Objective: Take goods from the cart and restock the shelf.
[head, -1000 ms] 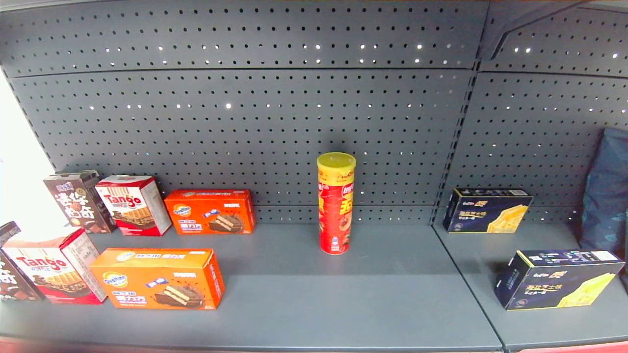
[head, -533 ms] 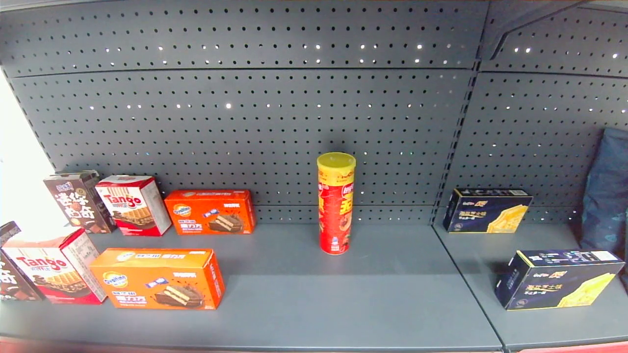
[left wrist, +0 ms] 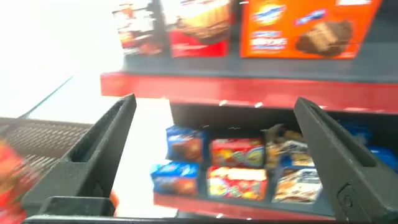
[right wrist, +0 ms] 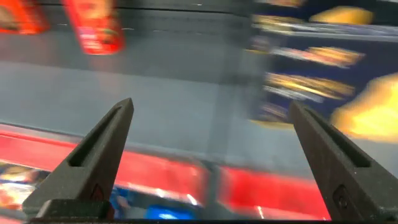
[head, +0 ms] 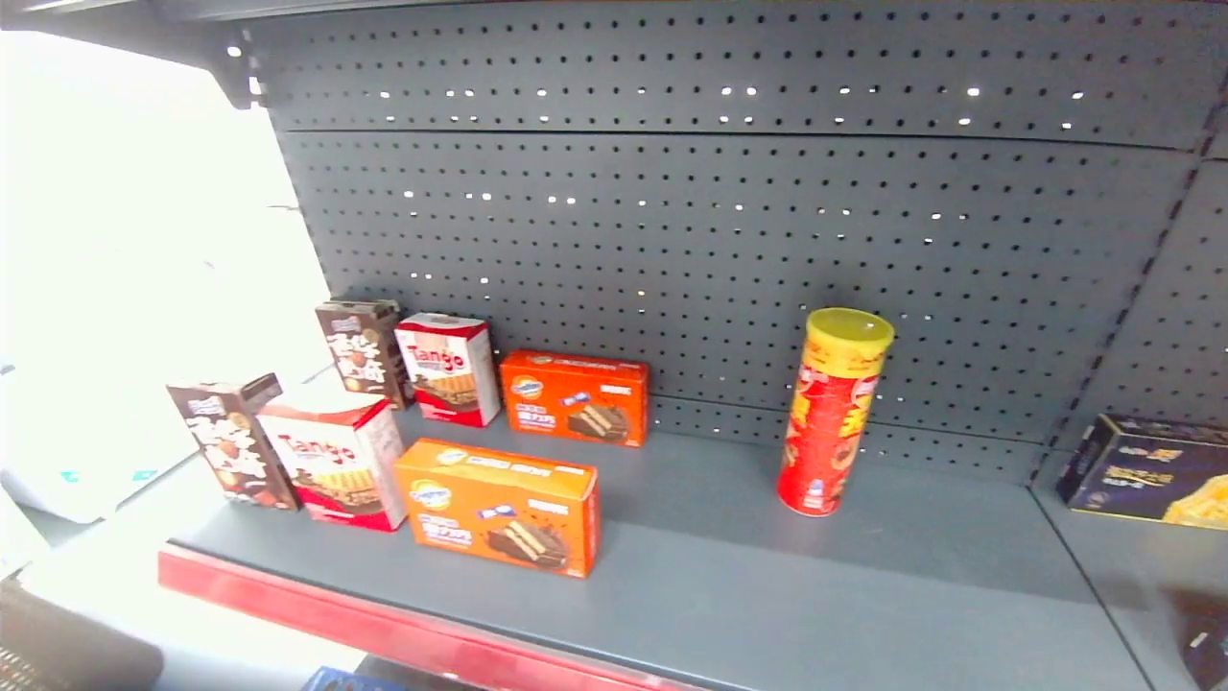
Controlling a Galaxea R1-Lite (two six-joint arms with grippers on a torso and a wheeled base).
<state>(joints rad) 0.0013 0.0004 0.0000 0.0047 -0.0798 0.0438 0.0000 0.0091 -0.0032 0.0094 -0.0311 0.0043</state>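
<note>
Standing upright toward the back of the grey shelf [head: 767, 595], a red chip can [head: 833, 417] with a yellow lid is apart from the other goods in the head view. Well to the can's left lie two orange boxes, the rear orange box [head: 574, 397] against the pegboard [head: 729, 240] and the front orange box [head: 499, 507] nearer the shelf's red edge [head: 384, 624]. Farther left of the can stand two red-and-white wafer boxes [head: 336, 461] and two brown boxes [head: 230, 443]. To the can's right, past the shelf seam, lies a dark blue box [head: 1146, 470].

The left wrist view has the left gripper [left wrist: 214, 102] with its fingers spread wide and nothing between them, held before the red edge. An orange box sits on the shelf above and snack packets [left wrist: 236, 168] on the level below.

The right wrist view has the right gripper [right wrist: 211, 104] likewise spread and empty, in front of the shelf. The can and the blurred blue box lie beyond it.
</note>
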